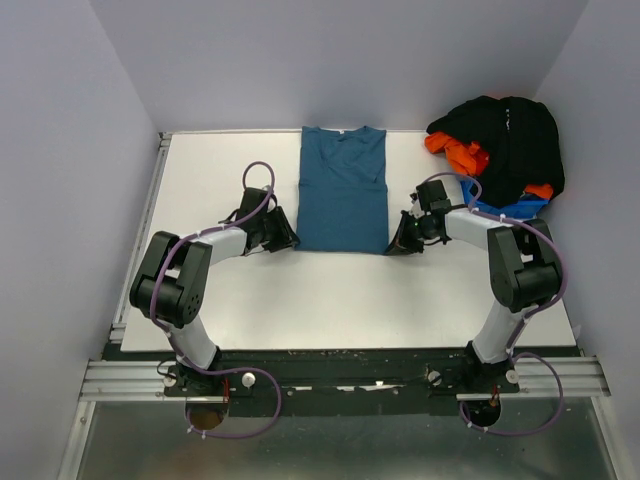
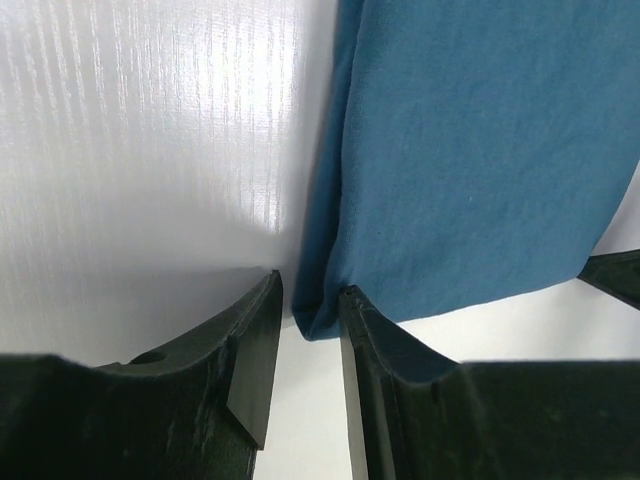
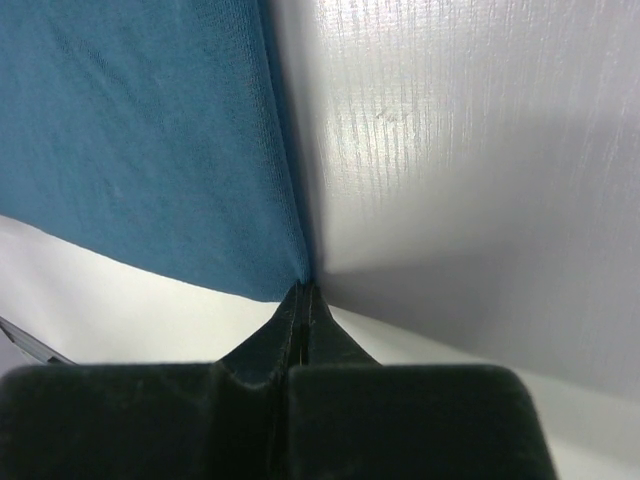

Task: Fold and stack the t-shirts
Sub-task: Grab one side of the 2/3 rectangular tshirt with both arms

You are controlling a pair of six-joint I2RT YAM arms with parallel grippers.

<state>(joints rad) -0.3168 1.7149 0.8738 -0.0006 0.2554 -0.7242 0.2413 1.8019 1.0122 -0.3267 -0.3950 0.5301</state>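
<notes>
The left arm (image 1: 180, 285) and right arm (image 1: 515, 265) have white links between rounded black joints, a purple cable (image 1: 257, 170) looping along each, and the left gripper (image 2: 310, 300) and right gripper (image 3: 303, 295) are matte black with wedge-shaped fingers (image 2: 250, 350).

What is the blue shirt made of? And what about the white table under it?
The teal-blue t-shirt looks like soft, matte knit cloth: it shows a fine weave and limp folded edges. The white table top looks hard and slightly shiny, with fine straight lines and glare; maybe laminate or plastic, I can't tell which.
</notes>
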